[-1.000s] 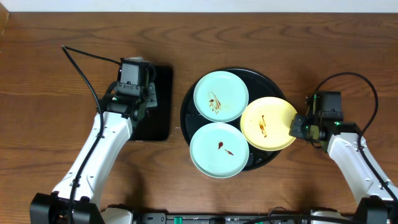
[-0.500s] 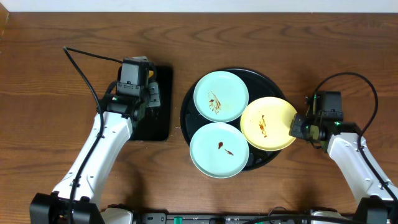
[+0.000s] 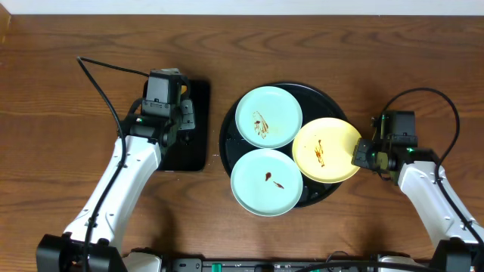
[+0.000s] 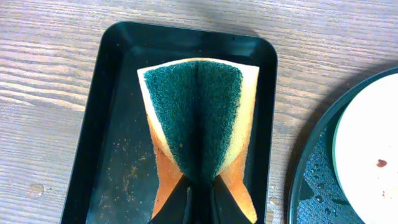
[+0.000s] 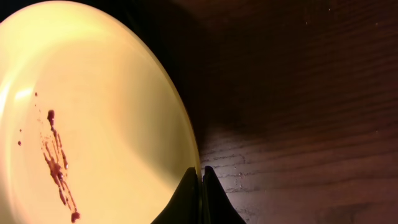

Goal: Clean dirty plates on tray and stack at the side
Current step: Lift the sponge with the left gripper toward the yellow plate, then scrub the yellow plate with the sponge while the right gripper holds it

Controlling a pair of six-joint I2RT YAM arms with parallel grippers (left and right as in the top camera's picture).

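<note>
Nothing is clean or stacked yet: both blue plates (image 3: 268, 115) and the yellow plate (image 3: 333, 160) sit dirty on the tray (image 3: 321, 98) mid-worktop, left jaws squeezing the sponge (image 4: 199, 124), right jaws pinching the yellow plate's rim.

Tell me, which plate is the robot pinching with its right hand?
The pale yellow round plate, on the right side of the large round glossy black tray. The right gripper pinches its rim; the two pale mint-blue plates sit untouched.

Green-faced sponge (image 4: 198, 118), creased, in the pinch of the left gripper (image 4: 200, 182) — small rectangular black tray (image 4: 109, 124) behind.
</note>
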